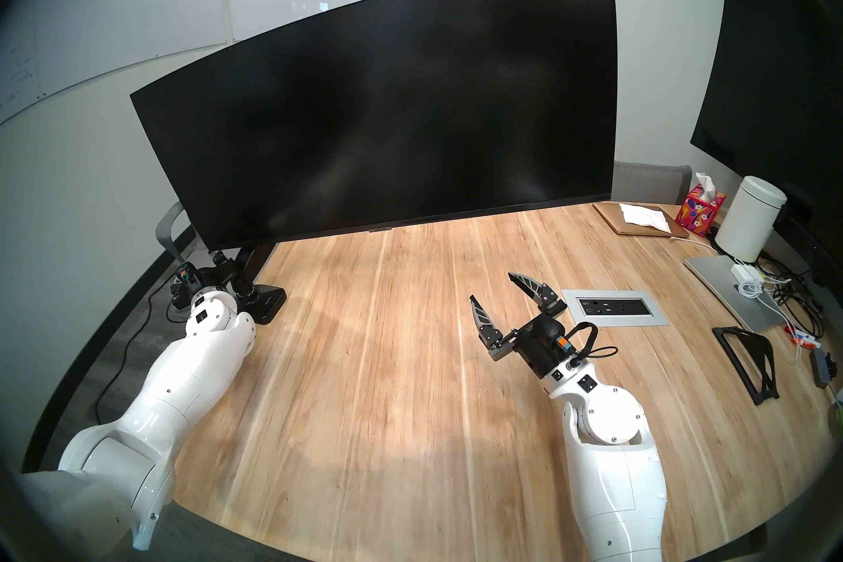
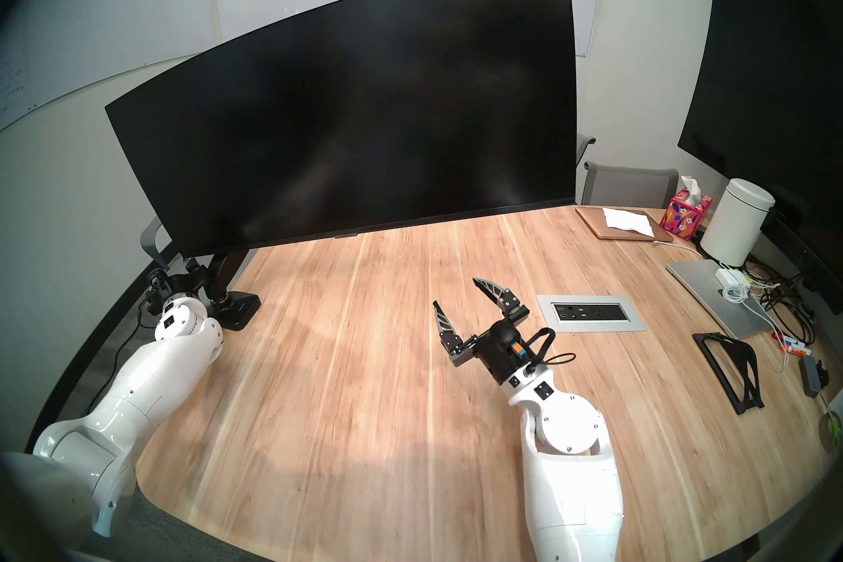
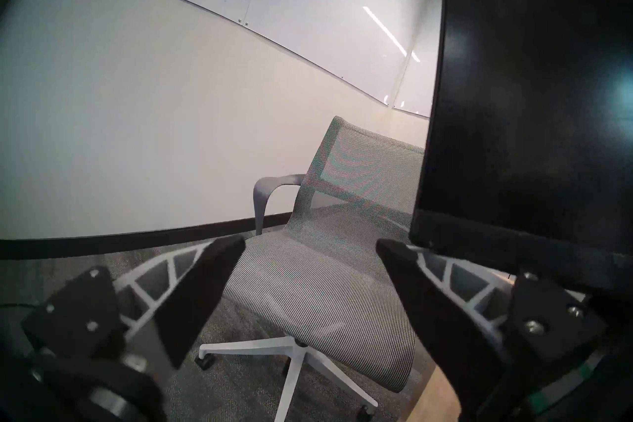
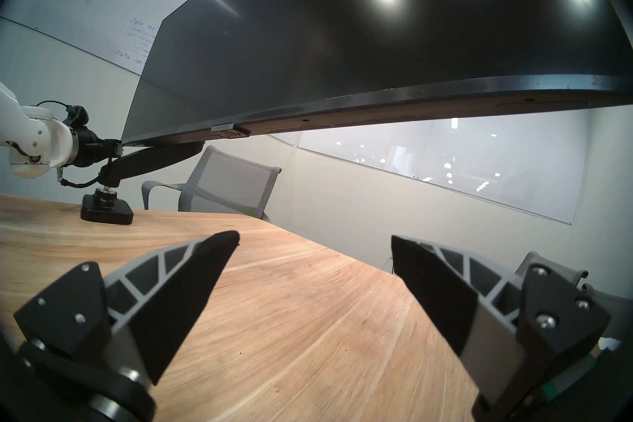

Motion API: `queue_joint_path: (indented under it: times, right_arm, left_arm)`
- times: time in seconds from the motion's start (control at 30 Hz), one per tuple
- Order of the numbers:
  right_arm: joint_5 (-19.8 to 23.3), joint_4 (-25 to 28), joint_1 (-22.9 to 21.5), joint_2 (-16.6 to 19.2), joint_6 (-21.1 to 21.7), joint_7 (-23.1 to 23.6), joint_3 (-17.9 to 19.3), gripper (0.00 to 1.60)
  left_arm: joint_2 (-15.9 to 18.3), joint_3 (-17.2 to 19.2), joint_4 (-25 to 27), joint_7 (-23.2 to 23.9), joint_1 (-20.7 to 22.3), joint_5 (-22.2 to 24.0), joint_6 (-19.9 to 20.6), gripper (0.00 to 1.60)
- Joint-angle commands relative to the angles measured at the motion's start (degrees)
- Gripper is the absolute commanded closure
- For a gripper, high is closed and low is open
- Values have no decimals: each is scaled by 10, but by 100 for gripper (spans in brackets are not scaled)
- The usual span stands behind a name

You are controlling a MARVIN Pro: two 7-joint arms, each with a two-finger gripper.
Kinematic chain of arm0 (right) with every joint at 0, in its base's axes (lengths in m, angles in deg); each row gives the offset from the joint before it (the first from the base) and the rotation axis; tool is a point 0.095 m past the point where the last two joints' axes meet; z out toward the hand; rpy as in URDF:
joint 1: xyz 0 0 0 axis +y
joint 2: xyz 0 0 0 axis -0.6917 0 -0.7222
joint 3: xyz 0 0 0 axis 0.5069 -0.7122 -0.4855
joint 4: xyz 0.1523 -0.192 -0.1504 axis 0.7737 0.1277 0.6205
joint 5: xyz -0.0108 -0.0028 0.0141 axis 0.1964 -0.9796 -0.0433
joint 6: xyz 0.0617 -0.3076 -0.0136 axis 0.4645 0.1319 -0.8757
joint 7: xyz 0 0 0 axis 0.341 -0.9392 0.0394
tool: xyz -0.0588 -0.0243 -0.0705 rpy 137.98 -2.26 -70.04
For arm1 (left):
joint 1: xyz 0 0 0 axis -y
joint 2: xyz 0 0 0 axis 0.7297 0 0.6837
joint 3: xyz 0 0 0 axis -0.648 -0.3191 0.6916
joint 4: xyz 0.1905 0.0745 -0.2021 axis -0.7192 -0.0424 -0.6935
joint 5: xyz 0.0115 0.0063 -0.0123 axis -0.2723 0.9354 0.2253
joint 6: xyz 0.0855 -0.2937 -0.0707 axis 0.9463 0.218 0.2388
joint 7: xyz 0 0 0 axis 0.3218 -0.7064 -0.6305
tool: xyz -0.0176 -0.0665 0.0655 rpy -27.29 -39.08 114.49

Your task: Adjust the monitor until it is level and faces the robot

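Monitor (image 1: 378,105), wide, curved and black, stands over the far side of the wooden table (image 1: 365,365) in the head left view, slanted so that its left end hangs low and its right end rides high. Its black mount arm (image 1: 248,264) drops from the low left corner to a flat base (image 1: 269,305) at the table's left edge. The left gripper (image 1: 189,273) sits just under that low corner, its fingers hidden from this view. The right gripper (image 1: 511,303) hovers over the table in front of the monitor, well apart from it, jaws spread and empty. Right of the monitor lie a power outlet panel (image 1: 613,308), a white canister (image 1: 750,223) and a tissue box (image 1: 702,210).

The head right view shows the same: monitor (image 2: 356,100) tilted, left end low, right gripper (image 2: 474,305) spread wide with nothing between its fingers.

From the left wrist, the left gripper (image 3: 310,248) has its jaws parted and holds nothing; the monitor's edge (image 3: 534,85) fills the right side, close by the right-hand finger (image 3: 428,301), though contact cannot be told. A grey mesh chair (image 3: 329,239) stands beyond.

From the right wrist, the right gripper (image 4: 315,241) is open above the table (image 4: 308,325), looking up at the monitor's underside (image 4: 376,51); the left arm (image 4: 34,144) reaches to the monitor's low corner above the base (image 4: 106,210).
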Motion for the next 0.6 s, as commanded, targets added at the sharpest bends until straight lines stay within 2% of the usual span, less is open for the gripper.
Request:
queue_joint_path:
  times: [0.0,0.57]
  right_arm:
    - [2,10,-5,0,-2,-1,0,0]
    - [2,9,-5,0,-2,-1,0,0]
  left_arm:
    - [9,7,37,9,54,-9,-12,0]
    - [12,7,38,5,64,-8,-7,0]
